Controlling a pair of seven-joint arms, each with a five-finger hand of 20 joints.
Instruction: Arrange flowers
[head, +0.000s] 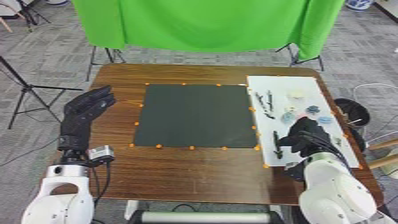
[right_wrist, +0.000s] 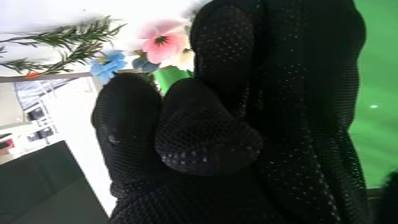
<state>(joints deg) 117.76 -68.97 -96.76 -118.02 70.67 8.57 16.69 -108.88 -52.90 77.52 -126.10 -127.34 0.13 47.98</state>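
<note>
In the head view we see bright, fairly even indoor light, with a soft sheen on the brown table (head: 200, 172), little glare on the dark mat (head: 195, 115), and gentle shading in the folds of the green cloth (head: 209, 25). We find the white board (head: 280, 85) very pale there, while the right hand (head: 309, 142) sinks into near-black. In the right wrist view we get stronger contrast, the glove's mesh catching faint light beside a glaring white strip, and we cannot tell where the light comes from.

Lab: tripods (head: 27, 86), green backdrop (head: 209, 25)
</note>
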